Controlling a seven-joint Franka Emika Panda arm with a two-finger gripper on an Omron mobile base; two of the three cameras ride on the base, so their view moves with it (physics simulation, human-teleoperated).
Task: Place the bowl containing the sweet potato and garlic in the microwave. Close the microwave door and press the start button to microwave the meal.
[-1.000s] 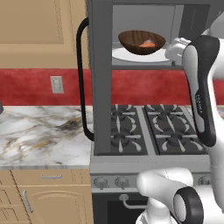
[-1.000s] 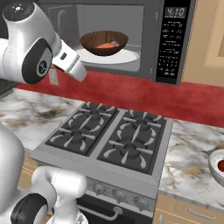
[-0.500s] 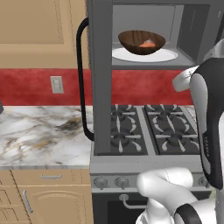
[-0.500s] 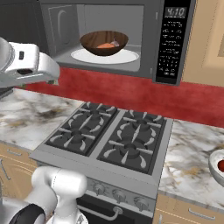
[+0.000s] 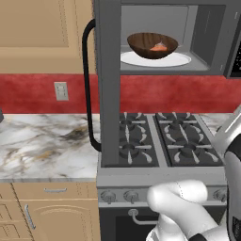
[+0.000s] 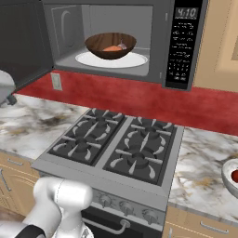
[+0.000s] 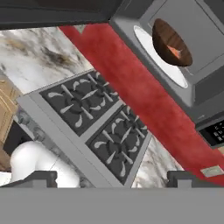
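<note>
The microwave door (image 5: 107, 84) stands swung fully outward at 9 o'clock of the cavity: a stiff, hinged grey panel, best pushed near its curved black handle (image 5: 87, 84) (free edge). The wooden bowl (image 6: 110, 44) rests on the turntable (image 6: 111, 59). The gripper (image 7: 111, 177) is spread wide, empty.

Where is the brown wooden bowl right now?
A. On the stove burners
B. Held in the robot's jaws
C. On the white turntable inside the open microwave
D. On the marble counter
C: the bowl sits on the turntable inside the microwave, door open.
</note>
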